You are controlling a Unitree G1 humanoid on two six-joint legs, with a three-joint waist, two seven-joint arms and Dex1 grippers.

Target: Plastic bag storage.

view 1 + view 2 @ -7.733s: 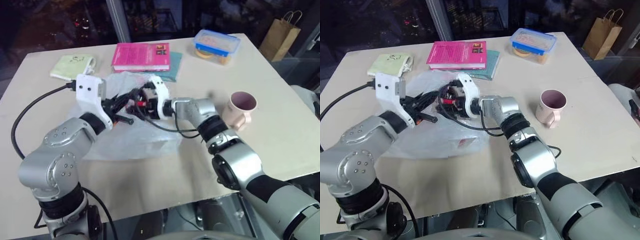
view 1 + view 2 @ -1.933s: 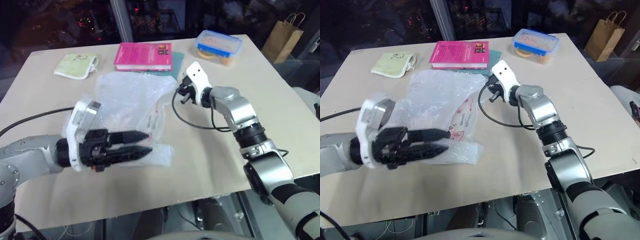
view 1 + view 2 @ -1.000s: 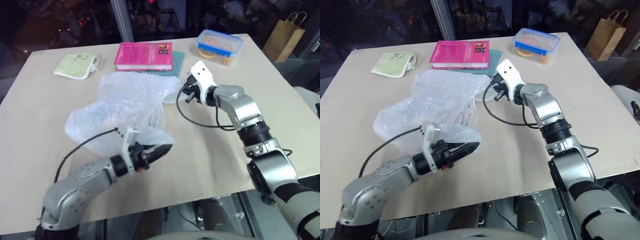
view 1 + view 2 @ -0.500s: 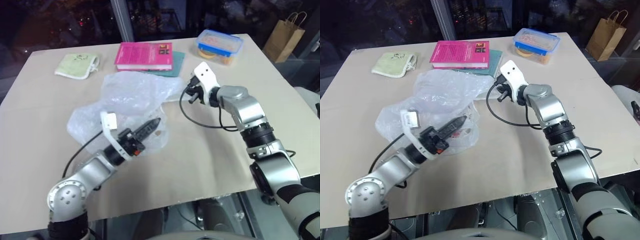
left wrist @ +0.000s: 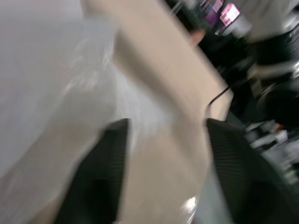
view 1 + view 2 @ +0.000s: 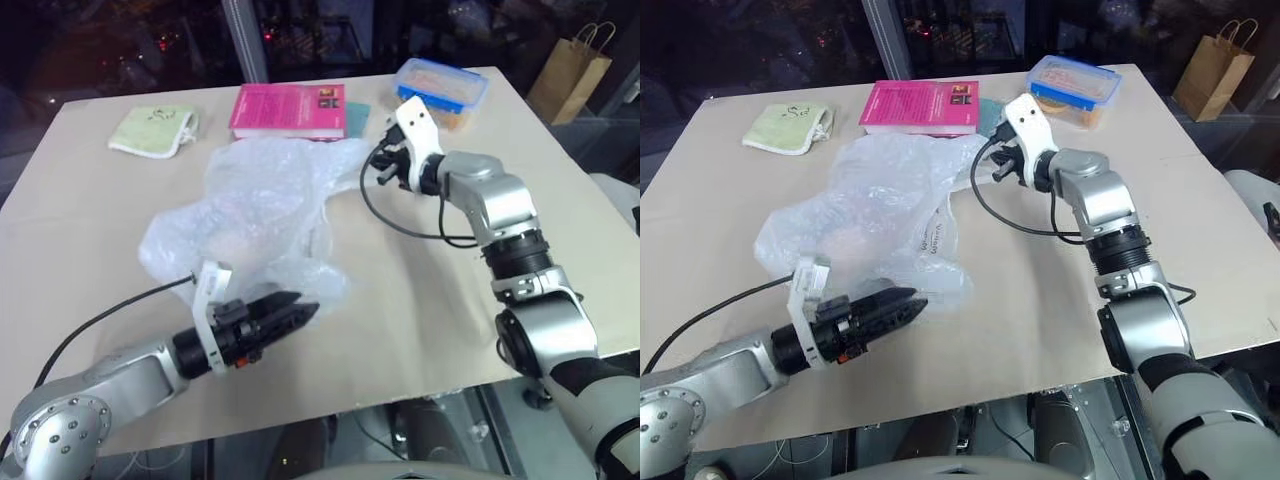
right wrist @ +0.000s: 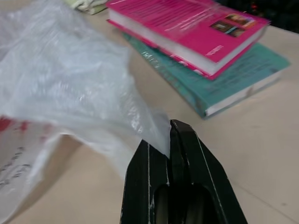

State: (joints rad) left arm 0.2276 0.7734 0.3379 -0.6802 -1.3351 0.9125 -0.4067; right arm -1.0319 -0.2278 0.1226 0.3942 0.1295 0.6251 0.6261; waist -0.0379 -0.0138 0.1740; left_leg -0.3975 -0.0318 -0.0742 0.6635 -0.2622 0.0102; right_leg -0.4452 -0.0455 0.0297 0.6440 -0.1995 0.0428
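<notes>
The big beige surface (image 6: 560,190) carries everything here. Spread across its middle is the plastic bag (image 6: 250,215), thin, crinkled and translucent white, with red print showing near its lower right part. It lies puffed up in loose folds, its far corner drawn toward the books.

Right arm next: the right claw (image 7: 170,133) has its two black fingers pressed together, and a corner of the plastic bag is pinched between them, right at the tips. In the head views that claw (image 6: 992,165) sits just in front of the books, holding the bag's far right corner a little off the surface.

Left arm, down at the near edge: the left claw (image 6: 300,312) points toward the bag's near edge, at the loose plastic there. In its wrist view the two dark fingers (image 5: 100,172) stand spread apart, with bare surface between them and the bag's film off to one side; nothing is gripped.

On to the smaller things. A pink book (image 6: 287,110) lies at the far side, stacked on a teal book (image 7: 233,79). Beside them to the right, a clear box with a blue lid (image 6: 442,88). At the far left, a pale green cloth (image 6: 152,130). Off the surface at the far right stands a brown paper bag (image 6: 570,68).
</notes>
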